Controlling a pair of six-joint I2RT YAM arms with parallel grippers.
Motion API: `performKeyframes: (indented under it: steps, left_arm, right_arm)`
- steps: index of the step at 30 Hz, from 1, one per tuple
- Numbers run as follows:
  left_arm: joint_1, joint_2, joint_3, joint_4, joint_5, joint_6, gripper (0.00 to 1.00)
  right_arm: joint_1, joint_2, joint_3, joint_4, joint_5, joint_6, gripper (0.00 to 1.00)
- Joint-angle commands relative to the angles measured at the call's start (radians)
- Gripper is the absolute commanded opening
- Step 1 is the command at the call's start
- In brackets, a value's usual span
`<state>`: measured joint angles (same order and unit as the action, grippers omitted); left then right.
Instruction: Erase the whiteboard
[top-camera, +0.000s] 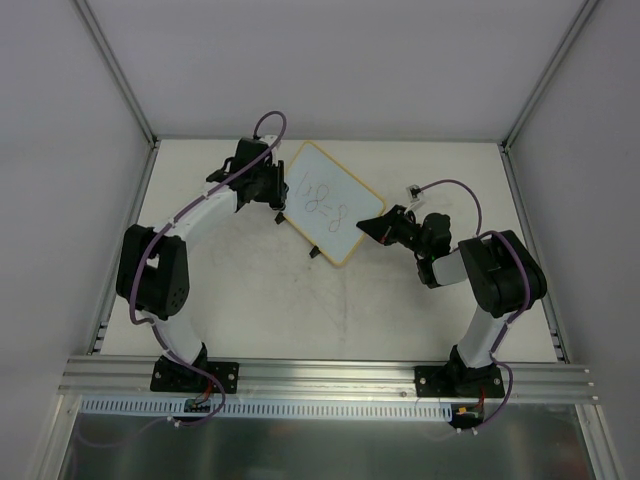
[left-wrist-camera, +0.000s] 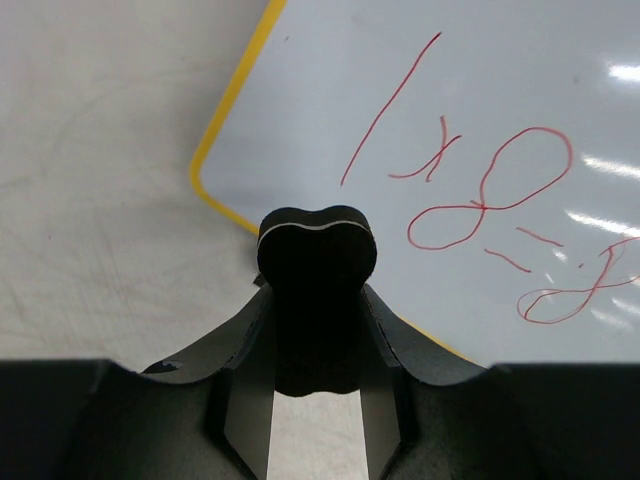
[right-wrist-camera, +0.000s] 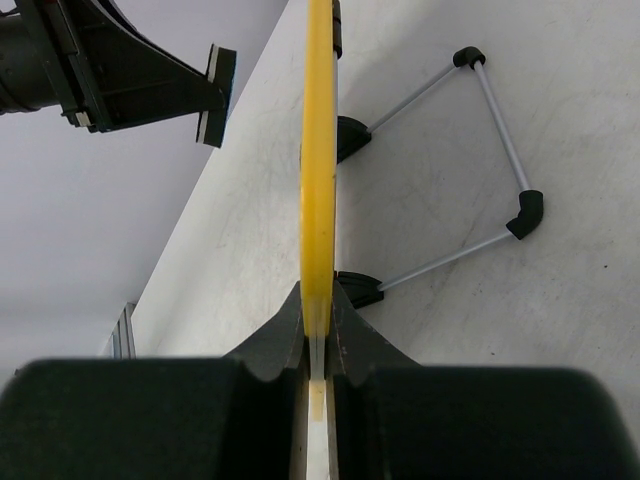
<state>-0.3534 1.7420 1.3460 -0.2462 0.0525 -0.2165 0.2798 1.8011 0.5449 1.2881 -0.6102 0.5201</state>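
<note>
One whiteboard (top-camera: 325, 200) is seen at the far middle of the pale table (top-camera: 300, 320), between two black grippers. Its flat, glossy white face is bounded by a thin yellow frame (right-wrist-camera: 318, 150) with rounded corners, and one line of red handwritten marks (left-wrist-camera: 480, 190) is carried across it. A stand (right-wrist-camera: 502, 130) of three thin silver rods, joined by two black elbows (right-wrist-camera: 527, 212), is fixed to its back by two black clips (right-wrist-camera: 352, 135). The right gripper (right-wrist-camera: 318, 325) is clamped tight on the frame's edge. One small matte black eraser block (left-wrist-camera: 317, 240), notched on top, is pinched in the left gripper (left-wrist-camera: 317, 300) by the board's corner.
</note>
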Motion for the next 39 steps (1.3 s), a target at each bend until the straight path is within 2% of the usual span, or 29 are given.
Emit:
performKeyframes:
  steps: [1, 6, 13, 30, 39]
  left_arm:
    - [0.002, 0.011, 0.041, 0.074, 0.086, 0.065, 0.00]
    - [0.033, -0.012, -0.089, 0.304, 0.167, 0.046, 0.00]
    - [0.053, -0.002, -0.169, 0.473, 0.202, 0.046, 0.00]
    - [0.053, 0.119, -0.150, 0.556, 0.152, 0.055, 0.00]
    - [0.051, 0.162, -0.140, 0.596, 0.184, 0.060, 0.00]
  right_arm:
    - [-0.002, -0.020, 0.018, 0.244, -0.019, -0.011, 0.00]
    - [0.001, -0.022, 0.021, 0.246, -0.022, -0.009, 0.00]
    - [0.005, -0.020, 0.023, 0.244, -0.022, -0.009, 0.00]
    - [0.007, -0.023, 0.027, 0.244, -0.031, -0.011, 0.00]
    - [0.007, -0.028, 0.027, 0.244, -0.034, -0.009, 0.00]
